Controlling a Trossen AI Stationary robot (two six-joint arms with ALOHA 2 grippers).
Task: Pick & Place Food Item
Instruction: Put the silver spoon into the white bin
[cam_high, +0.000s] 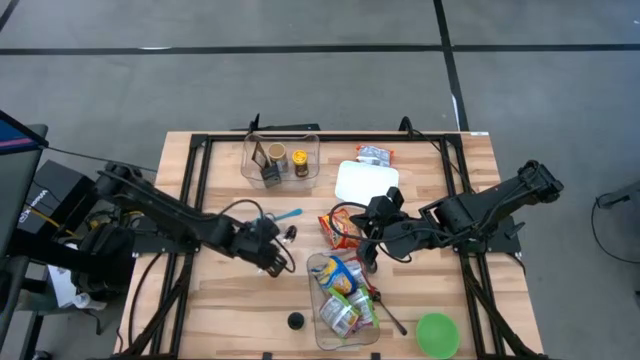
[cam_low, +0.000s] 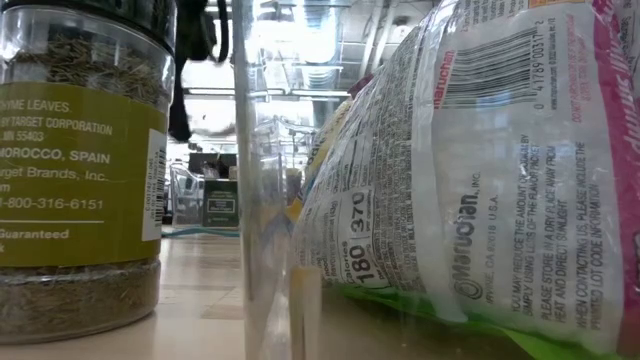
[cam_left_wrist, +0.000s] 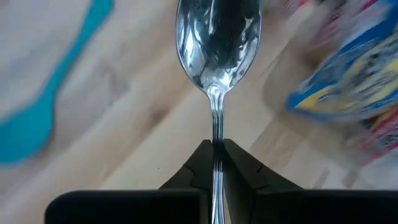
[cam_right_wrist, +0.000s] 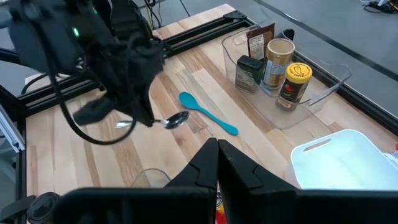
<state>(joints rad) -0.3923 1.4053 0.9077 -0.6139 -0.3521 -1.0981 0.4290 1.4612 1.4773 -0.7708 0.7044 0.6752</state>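
Observation:
My left gripper (cam_high: 272, 252) is shut on a metal spoon (cam_left_wrist: 217, 43) over the table's middle, left of a clear bin (cam_high: 322, 262). That bin holds several food packets (cam_high: 342, 298). A blue spoon (cam_right_wrist: 208, 112) lies flat on the wood just beyond. My right gripper (cam_right_wrist: 217, 155) is shut on nothing and hangs high, over an orange noodle packet (cam_high: 340, 228) that lies on the table. In the low view a noodle packet (cam_low: 480, 170) leans against the bin's clear wall (cam_low: 265, 200). My left gripper pinches the spoon's thin handle (cam_left_wrist: 216, 134) between its two fingers, a short way behind the bowl. The fingers slant downward and cross the handle, so the bowl (cam_right_wrist: 176, 120) sticks out to one side of the fingertips. The spoon is lifted clear of the table.
A second clear bin (cam_high: 248, 168) with spice jars (cam_right_wrist: 280, 74) stands at the far edge, a white container (cam_high: 365, 182) and a snack bag (cam_high: 375, 155) to its right. A green bowl (cam_high: 437, 335) and a black cap (cam_high: 295, 321) sit near the front. A spice jar (cam_low: 80, 170) fills the low view's left.

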